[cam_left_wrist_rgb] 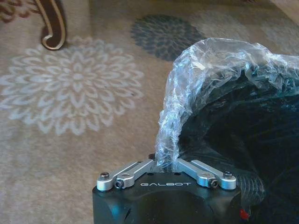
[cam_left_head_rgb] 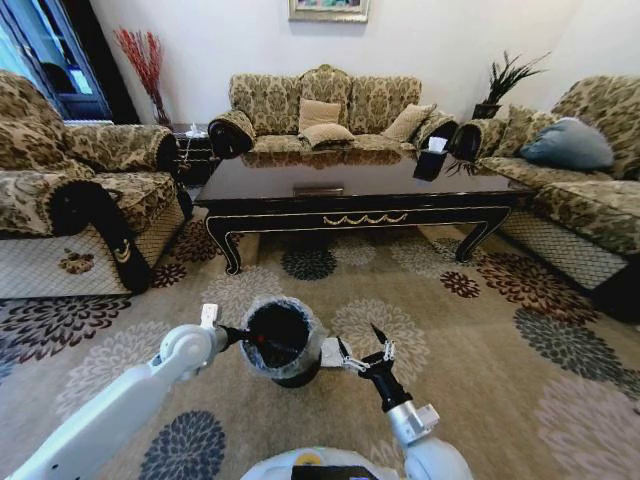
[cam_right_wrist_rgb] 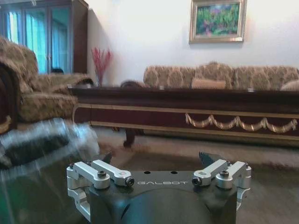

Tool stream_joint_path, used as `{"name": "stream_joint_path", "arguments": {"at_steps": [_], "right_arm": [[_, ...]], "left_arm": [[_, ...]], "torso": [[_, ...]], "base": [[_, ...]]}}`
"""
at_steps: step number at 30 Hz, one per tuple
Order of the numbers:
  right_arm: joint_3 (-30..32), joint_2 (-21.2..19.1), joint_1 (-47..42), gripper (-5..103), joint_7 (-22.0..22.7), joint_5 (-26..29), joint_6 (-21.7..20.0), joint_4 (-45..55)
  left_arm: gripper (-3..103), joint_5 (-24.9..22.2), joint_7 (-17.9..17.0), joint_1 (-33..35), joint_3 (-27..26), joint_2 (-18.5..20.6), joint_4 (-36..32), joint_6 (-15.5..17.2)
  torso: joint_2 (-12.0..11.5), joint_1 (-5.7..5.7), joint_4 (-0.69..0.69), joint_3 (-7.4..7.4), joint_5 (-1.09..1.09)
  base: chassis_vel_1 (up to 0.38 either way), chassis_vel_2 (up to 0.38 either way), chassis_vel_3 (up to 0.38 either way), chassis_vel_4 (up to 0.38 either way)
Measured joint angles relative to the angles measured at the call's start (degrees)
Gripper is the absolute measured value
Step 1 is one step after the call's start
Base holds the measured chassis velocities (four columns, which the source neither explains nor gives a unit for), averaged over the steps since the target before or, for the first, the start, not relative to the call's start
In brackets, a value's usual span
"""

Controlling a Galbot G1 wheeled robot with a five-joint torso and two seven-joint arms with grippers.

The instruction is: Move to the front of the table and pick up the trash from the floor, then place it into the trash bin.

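From my head camera, I stand in front of the desk (cam_left_head_rgb: 365,195), which lies far across the floor (cam_left_head_rgb: 480,350), so the drive looks done. The bin (cam_left_head_rgb: 280,340) sits near me, just ahead of my base. My left claw (cam_left_head_rgb: 232,334) is at the bin's left rim, closed on the bag (cam_left_head_rgb: 262,308) there. Inside the bin I see a small red spot, which I judge to be the bottle's cap; I cannot tell what else lies in there. My right claw (cam_left_head_rgb: 365,358) hangs just right of the bin, spread wide with nothing between its fingers. The carpet I can see around the bin and up to the desk carries no litter but a white tissue just right of the bin.

From my left wrist, my left claw (cam_left_wrist_rgb: 164,164) pinches the crinkled bag (cam_left_wrist_rgb: 205,70) where it folds over the rim. The dark inside of the bin (cam_left_wrist_rgb: 233,140) is beside it, and a desk leg (cam_left_wrist_rgb: 53,25) curls on the carpet farther off.

From my right wrist, my right claw (cam_right_wrist_rgb: 156,162) is open and empty, low above the floor, facing the desk (cam_right_wrist_rgb: 187,114). The bagged bin (cam_right_wrist_rgb: 42,144) is close on its left.

I judge the picking and dropping not yet finished; letting go of the bag remains too.
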Motion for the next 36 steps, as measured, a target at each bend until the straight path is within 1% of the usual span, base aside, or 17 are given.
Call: {"name": "stream_joint_path", "arguments": {"at_steps": [6, 10, 11, 13, 15, 21, 29, 31, 32, 33, 35, 36], "right_arm": [[-0.12, 0.06, 1.55, 100, 0.04, -1.29, 0.88, -5.51], [-1.34, 0.2, 3.49, 100, 0.04, -3.69, 1.89, -10.11], [-1.34, 0.2, 3.49, 100, 0.04, -3.69, 1.89, -10.11], [-2.38, 0.35, 4.86, 100, 0.01, -4.82, 2.08, -12.49], [-3.37, 0.45, 6.34, 100, -0.01, -5.16, 2.07, -14.53], [-4.68, 0.49, 9.63, 100, -0.03, -4.98, 1.68, -19.06], [-5.86, 0.87, 14.58, 100, -0.15, -0.22, -0.39, -28.66], [-6.39, 1.25, 16.26, 101, -0.21, 3.0, -1.56, -31.65], [-6.39, 1.25, 16.26, 101, -0.21, 3.0, -1.56, -31.65], [-6.61, 1.45, 17.08, 101, -0.24, 4.76, -2.1, -32.98], [-6.68, 1.78, 18.94, 98, -0.38, 7.52, -2.82, -35.58], [-6.68, 1.78, 18.94, 98, -0.38, 7.52, -2.82, -35.58]], "left_arm": [[0, -0.29, 1.2, 0.0, -2.98, 0.11, 3.21, -0.01], [0, 0.57, 2.47, 1.43, -5.9, -0.12, 6.64, 0.0], [0, 0.57, 2.47, 1.43, -5.9, -0.12, 6.64, 0.0], [0, 0.9, 3.13, 2.24, -7.9, -0.28, 8.23, 0.0], [0, 0.99, 3.72, 2.9, -9.61, -0.33, 9.32, 0.0], [0, 1.05, 4.32, 4.25, -11.58, -0.4, 10.22, 0.0], [0, 1.73, 4.36, 6.39, -12.55, -1.75, 9.39, 0.0], [0, 1.91, 4.21, 6.6, -12.55, -1.89, 8.98, 0.0], [0, 1.91, 4.21, 6.6, -12.55, -1.89, 8.98, 0.0], [0, 1.98, 4.14, 6.71, -12.55, -1.9, 8.73, 0.0], [0, 2.05, 4.01, 7.16, -12.65, -1.94, 8.12, -0.01], [0, 2.05, 4.01, 7.16, -12.65, -1.94, 8.12, -0.01]], "torso": [[0.0, 0.0, -0.02, 0.0, 0.01], [0.0, 0.0, 0.0, 0.0, 0.0], [0.0, 0.0, 0.0, 0.0, 0.0], [0.0, 0.0, 0.0, 0.0, -0.01], [0.0, 0.0, 0.0, -0.01, 0.0], [0.0, 0.0, 0.0, -0.01, 0.0], [0.0, 0.0, -0.01, 0.0, 0.0], [0.0, 0.0, -0.01, 0.0, 0.0], [0.0, 0.0, -0.01, 0.0, 0.0], [0.0, 0.0, -0.01, 0.0, 0.01], [0.0, 0.0, -0.01, -0.01, 0.01], [0.0, 0.0, -0.01, -0.01, 0.01]], "base": [[0.0, 0.0, 0.0, 0.0], [0.0, 0.0, 0.0, 0.0], [0.0, 0.0, 0.0, 0.0], [0.0, 0.0, 0.0, 0.0], [0.0, 0.0, 0.0, 0.0], [0.0, 0.0, 0.0, 0.0], [0.0, 0.0, 0.0, 0.0], [0.0, 0.0, 0.0, 0.0], [0.0, 0.0, 0.0, 0.0], [0.0, 0.0, 0.0, 0.0], [0.0, 0.0, 0.0, 0.0], [0.0, 0.0, 0.0, 0.0]]}}
